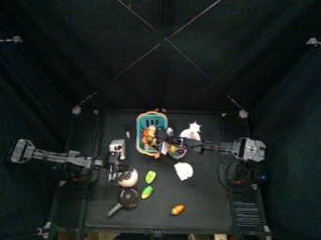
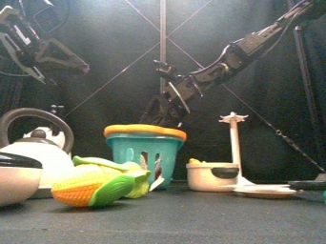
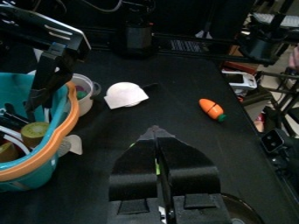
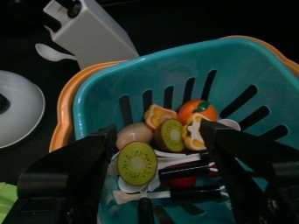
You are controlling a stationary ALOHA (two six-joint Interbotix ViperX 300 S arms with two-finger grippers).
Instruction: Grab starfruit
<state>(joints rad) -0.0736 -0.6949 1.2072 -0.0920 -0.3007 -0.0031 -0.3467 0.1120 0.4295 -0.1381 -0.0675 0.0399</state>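
Note:
A yellow-green ribbed fruit that looks like the starfruit (image 1: 149,176) lies on the table in front of the basket; it also shows in the front view (image 2: 125,173) beside a yellow corn cob (image 2: 82,194). My left gripper (image 1: 126,169) is raised just left of it with its jaws together (image 3: 158,168); a green sliver shows through the slit. My right gripper (image 4: 149,147) is open over the teal basket (image 4: 239,83), its jaws on either side of kiwi halves (image 4: 138,163) and an orange piece (image 4: 193,112).
The basket (image 1: 153,123) stands at the table's back. A white cloth-like lump (image 3: 124,94), a carrot (image 3: 212,108), a small pan (image 1: 128,198), a kettle (image 2: 32,143), a white bowl (image 2: 214,175) and a plate (image 2: 272,190) lie around.

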